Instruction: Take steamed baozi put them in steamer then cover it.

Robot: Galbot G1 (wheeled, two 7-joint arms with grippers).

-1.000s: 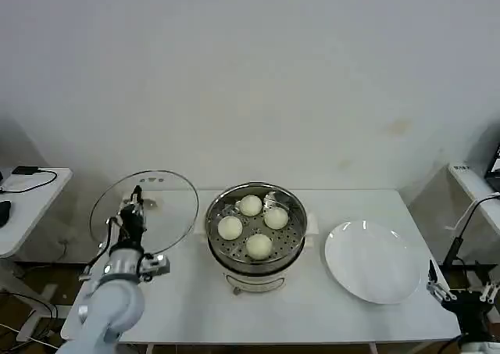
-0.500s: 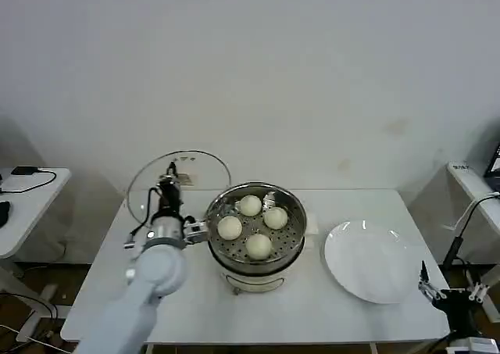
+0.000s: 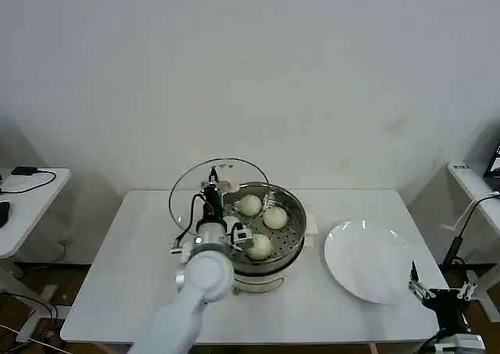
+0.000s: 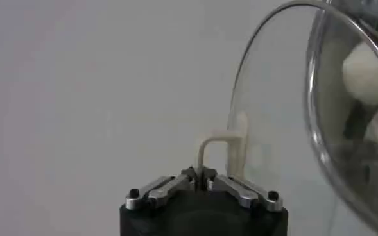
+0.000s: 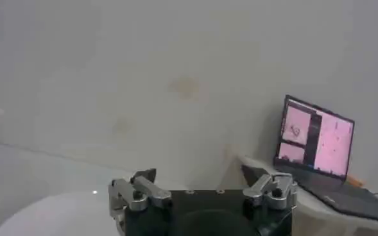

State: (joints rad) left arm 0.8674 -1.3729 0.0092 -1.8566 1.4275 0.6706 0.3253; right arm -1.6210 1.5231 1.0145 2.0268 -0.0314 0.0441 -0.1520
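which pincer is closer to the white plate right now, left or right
The right pincer: it sits open just off the white plate's near right edge. The left pincer is across the table beside the steamer, shut on the glass lid's handle.

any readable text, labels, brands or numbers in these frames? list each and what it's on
None can be read.
Laptop screen behind the right gripper: pink windows with dark marks, too blurred to read.
Steamer, glass lid held by the left gripper, white plate: no markings visible.
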